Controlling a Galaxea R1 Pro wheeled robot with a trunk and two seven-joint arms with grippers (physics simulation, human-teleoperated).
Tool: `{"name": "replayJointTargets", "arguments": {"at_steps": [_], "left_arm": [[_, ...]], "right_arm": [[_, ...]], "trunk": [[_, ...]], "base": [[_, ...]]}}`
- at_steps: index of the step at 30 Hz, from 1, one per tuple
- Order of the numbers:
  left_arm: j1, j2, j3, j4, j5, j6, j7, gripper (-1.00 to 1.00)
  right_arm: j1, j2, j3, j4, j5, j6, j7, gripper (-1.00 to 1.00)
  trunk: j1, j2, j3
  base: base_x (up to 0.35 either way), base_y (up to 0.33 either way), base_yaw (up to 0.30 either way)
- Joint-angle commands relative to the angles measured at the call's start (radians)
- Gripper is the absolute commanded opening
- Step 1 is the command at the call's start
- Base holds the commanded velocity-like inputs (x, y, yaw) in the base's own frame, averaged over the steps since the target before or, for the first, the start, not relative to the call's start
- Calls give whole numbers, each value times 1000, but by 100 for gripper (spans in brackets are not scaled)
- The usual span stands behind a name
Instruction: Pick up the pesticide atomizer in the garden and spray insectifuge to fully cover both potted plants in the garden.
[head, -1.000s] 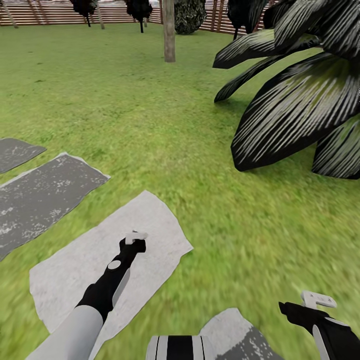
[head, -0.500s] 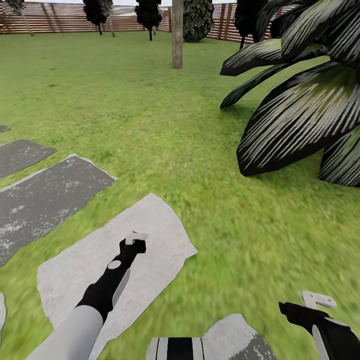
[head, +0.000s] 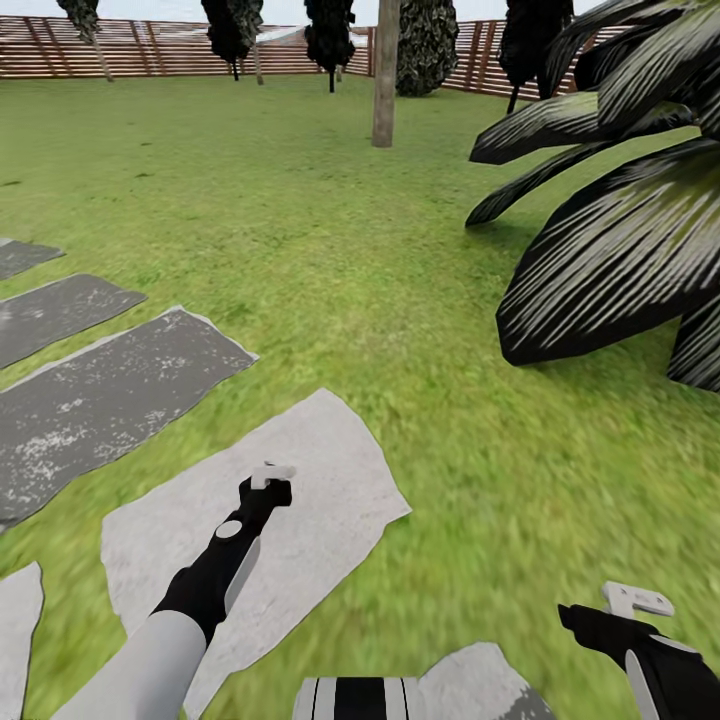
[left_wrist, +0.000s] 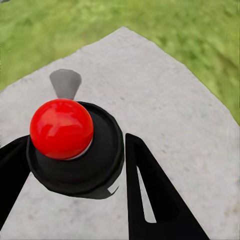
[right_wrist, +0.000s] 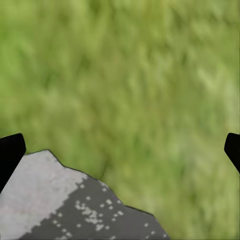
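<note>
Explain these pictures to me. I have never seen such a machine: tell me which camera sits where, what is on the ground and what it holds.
This is a simulated two-armed robot in a garden. The big picture comes from a camera on its head, looking down over both arms: the left gripper hangs above a pale grey flat stepping stone, and the right gripper is over the green lawn. Darker grey stones lie to the left, a large striped-leaf plant stands on the right, and a brown slatted fence runs behind.

The small pictures come from cameras near each gripper. Between the left black fingers sits a black round part topped by a red ball; I cannot tell what it is. The right fingers are spread wide with nothing between them.
</note>
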Motion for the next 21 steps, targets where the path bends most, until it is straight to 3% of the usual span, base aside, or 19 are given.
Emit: {"name": "replayJointTargets", "arguments": {"at_steps": [1,7,21], "left_arm": [[0,0,-1,0,1,-3,0,-100],[0,0,-1,0,1,-3,0,-100],[0,0,-2,1,1,-3,0,-100]], "right_arm": [[0,1,0,-1,2,5,1,100],[0,2,-1,-1,2,5,0,100],[0,3,2,-1,2,5,0,100]], "trunk": [[0,0,-1],[0,0,2],[0,0,12]], "base": [[0,0,21],[0,0,101],[0,0,232]]}}
